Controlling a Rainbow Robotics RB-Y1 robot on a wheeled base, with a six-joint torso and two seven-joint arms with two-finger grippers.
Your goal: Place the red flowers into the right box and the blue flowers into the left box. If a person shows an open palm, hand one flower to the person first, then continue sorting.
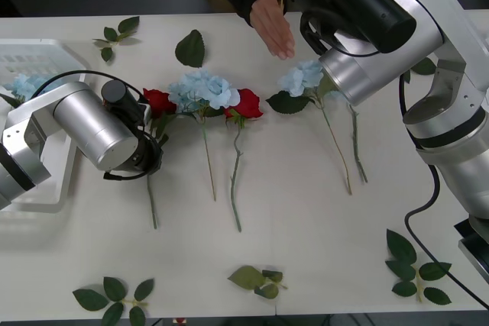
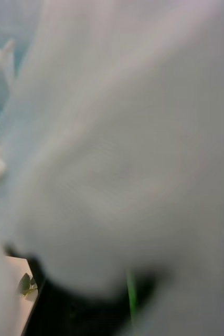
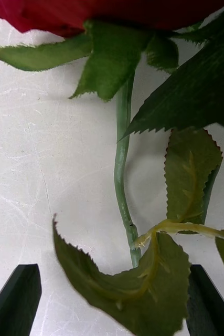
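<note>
Front view: white table, flowers lying in a row across the middle. Left arm is sitting at 9 o'clock, its wrist over the leftmost red rose, whose stem is running down toward 6. Left gripper itself is hidden under the wrist here. Next along: a blue flower, then a second red rose touching its right side, then another blue flower with its stem and another flower's trailing toward 5 o'clock. The left box, a slotted white basket, is sitting at the 9–10 o'clock edge with a blue bloom inside. A person's hand is reaching in from 12 o'clock, palm open, fingers pointing down at the table. Right arm is coming in from 3 o'clock, wrist raised near 1 o'clock just beside that hand; right gripper is hidden by the wrist, can't tell open or closed. Loose leaf sprigs are lying at 7, 6, 5 and 11 o'clock. Right wrist view: a pale blurred mass is covering the lens, a thin green stem at 6 o'clock, a bit of table corner with a leaf at 7; fingers unreadable. Left wrist view: left gripper is spread wide, dark fingertips standing either side of the rose stem, not touching it; red head at 12, leaves fanning toward 3 and 6.
</note>
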